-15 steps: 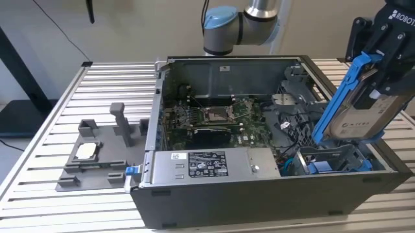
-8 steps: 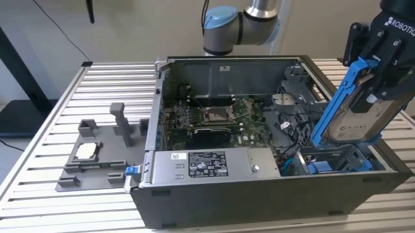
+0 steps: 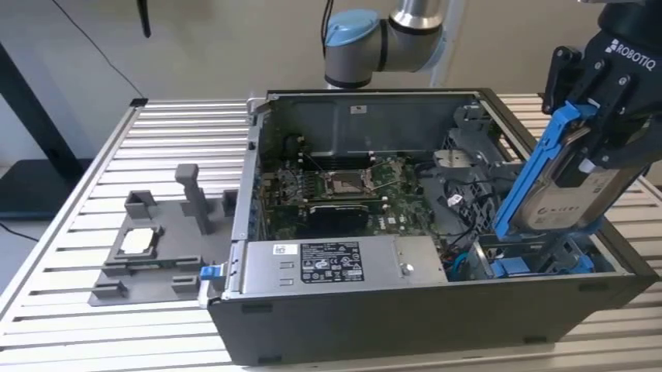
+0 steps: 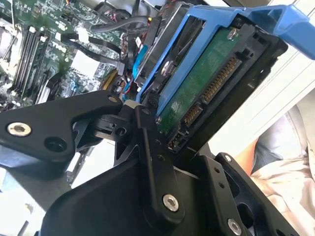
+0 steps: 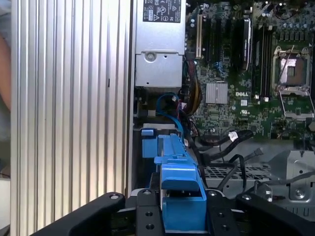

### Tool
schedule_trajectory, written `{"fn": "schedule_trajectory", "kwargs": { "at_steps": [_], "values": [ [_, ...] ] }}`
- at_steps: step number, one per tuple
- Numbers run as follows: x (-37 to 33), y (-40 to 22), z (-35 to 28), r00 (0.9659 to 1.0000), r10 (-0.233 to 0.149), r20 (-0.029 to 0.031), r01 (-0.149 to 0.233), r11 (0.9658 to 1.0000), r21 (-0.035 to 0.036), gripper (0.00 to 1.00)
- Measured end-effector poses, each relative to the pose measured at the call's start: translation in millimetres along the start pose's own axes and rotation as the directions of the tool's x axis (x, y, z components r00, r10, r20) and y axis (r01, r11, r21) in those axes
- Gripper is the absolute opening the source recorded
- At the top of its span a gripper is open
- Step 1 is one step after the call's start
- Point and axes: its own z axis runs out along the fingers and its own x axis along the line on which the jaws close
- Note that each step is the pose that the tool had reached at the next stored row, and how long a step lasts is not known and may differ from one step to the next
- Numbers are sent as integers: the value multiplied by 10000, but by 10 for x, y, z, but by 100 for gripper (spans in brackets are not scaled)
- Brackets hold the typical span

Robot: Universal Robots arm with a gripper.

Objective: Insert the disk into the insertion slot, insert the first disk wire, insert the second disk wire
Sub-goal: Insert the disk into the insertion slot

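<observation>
My gripper [image 3: 598, 143] is shut on the disk [image 3: 572, 192], a silver drive in a blue carrier. The disk hangs tilted over the open computer case's front corner, at the exterior view's right. Its lower end is just above the insertion slot [image 3: 529, 265], a dark cage with blue tabs. In the second wrist view the disk's green circuit board [image 4: 203, 92] and connector face the camera between my black fingers [image 4: 147, 147]. The first wrist view shows the blue carrier [image 5: 179, 194] clamped between my fingers [image 5: 146, 212]. Loose black wires [image 5: 230, 138] and a blue wire [image 5: 170, 104] lie inside the case beside the slot.
The case [image 3: 414, 318] stands on a slatted metal table [image 3: 176, 139]. A silver power-supply box [image 3: 331, 263] sits along the near wall, with the motherboard [image 3: 342, 186] behind it. A grey fixture [image 3: 145, 248] lies at the exterior view's left. A person's clothing [image 4: 278, 164] is close by.
</observation>
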Motion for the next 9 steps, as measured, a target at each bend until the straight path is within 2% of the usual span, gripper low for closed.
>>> {"fn": "schedule_trajectory", "kwargs": {
  "at_steps": [9],
  "values": [
    [-1, 19, 100, 10000, -79, -3, 79, 10000, 0, 33]
  ]
}}
